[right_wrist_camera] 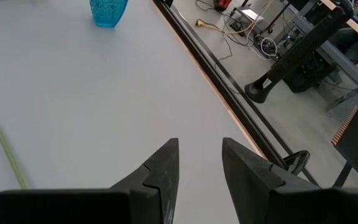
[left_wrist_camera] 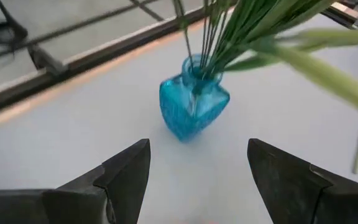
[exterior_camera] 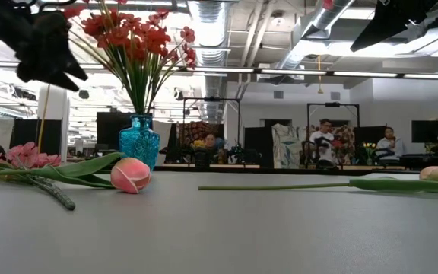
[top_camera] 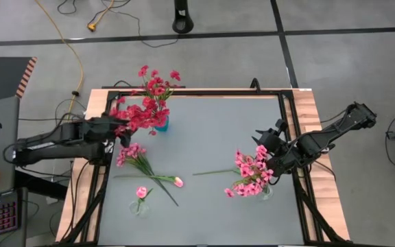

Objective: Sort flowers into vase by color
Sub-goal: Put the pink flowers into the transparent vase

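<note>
A blue glass vase (top_camera: 162, 125) (exterior_camera: 138, 141) (left_wrist_camera: 191, 106) stands at the table's far left and holds deep red flowers (top_camera: 149, 103) (exterior_camera: 139, 38) by their stems. My left gripper (top_camera: 121, 129) (left_wrist_camera: 197, 149) hovers open just left of it, with nothing between its fingers. A clear vase (top_camera: 267, 193) at the right holds pink flowers (top_camera: 251, 175). My right gripper (top_camera: 265, 139) (right_wrist_camera: 199, 146) hangs above them, its fingers apart and empty. A pink sprig (top_camera: 130, 154), a tulip bud (top_camera: 177, 182) (exterior_camera: 131, 175) and a long stem (top_camera: 214, 171) (exterior_camera: 295, 185) lie flat on the table.
A small clear vase (top_camera: 139, 206) with one pink flower (top_camera: 141, 192) stands near the front left. A black frame (top_camera: 290, 130) and wooden edge (top_camera: 314, 137) border the grey table top (top_camera: 211, 137). People sit in the room beyond the table.
</note>
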Robot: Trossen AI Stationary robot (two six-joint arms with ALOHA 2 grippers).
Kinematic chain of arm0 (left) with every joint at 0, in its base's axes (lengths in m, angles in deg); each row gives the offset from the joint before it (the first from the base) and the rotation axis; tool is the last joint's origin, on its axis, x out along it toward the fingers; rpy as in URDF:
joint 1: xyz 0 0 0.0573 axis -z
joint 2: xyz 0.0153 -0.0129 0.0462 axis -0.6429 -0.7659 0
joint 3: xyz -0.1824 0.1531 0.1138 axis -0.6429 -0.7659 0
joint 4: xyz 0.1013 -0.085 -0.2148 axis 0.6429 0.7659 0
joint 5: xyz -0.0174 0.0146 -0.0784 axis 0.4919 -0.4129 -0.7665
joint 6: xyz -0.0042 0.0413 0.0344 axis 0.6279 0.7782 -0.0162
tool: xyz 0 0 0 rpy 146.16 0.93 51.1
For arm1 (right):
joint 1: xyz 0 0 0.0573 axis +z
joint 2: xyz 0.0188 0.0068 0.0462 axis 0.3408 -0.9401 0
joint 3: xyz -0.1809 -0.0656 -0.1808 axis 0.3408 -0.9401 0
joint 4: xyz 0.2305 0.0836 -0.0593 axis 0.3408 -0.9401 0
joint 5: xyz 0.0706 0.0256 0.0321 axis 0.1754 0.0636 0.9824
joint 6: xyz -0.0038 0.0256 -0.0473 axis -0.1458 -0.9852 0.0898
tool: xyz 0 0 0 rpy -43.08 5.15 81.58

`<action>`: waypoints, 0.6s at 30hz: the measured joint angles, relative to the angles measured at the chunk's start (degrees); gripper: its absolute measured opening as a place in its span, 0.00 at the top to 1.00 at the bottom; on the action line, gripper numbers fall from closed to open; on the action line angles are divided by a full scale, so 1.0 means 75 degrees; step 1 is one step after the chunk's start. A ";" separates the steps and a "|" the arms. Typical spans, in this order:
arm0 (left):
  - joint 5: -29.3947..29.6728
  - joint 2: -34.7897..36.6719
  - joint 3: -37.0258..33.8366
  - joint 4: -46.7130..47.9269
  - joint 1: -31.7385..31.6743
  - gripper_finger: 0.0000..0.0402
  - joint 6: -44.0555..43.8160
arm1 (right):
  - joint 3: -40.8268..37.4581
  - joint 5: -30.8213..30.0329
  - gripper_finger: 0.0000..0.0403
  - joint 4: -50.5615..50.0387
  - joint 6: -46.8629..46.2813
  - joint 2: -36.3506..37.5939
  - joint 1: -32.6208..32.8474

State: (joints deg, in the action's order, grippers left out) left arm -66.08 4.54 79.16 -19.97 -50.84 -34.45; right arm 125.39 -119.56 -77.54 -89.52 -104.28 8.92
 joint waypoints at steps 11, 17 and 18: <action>-0.1154 0.0380 0.0000 0.1181 0.0000 0.36 -0.0939 | 0.0000 -0.0001 0.63 0.0001 0.0000 0.0000 0.0001; -0.2072 0.0375 -0.0003 0.1437 0.0000 0.38 -0.1052 | 0.0000 0.0000 0.63 0.0002 0.0000 0.0000 0.0000; -0.2125 0.0375 -0.0003 0.1415 0.0000 0.39 -0.1059 | 0.0000 -0.0002 0.63 0.0001 0.0001 0.0000 0.0000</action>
State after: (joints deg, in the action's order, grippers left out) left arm -82.03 7.35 79.14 -9.35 -50.84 -42.39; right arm 125.39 -119.57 -77.53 -89.51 -104.28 8.92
